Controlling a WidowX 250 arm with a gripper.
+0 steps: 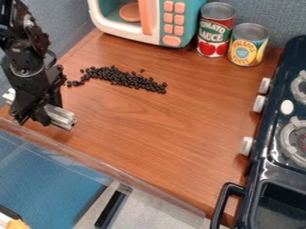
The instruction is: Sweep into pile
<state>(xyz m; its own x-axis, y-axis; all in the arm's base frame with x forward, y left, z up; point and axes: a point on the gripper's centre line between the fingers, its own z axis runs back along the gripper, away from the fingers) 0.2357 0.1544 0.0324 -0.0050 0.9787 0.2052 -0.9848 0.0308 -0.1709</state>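
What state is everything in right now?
Black beans: loose, spread in an uneven band, a few strays
Gripper: closed on the bar
Silver bar: held crosswise
Red-labelled can: upright
Yellow-labelled can: upright
Toy microwave: door looks shut
Toy stove: can't tell if on

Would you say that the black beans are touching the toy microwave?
No, the black beans lie in a long band on the wooden counter, with a stretch of wood between them and the toy microwave.

Wooden tabletop with beans, microwave, cans
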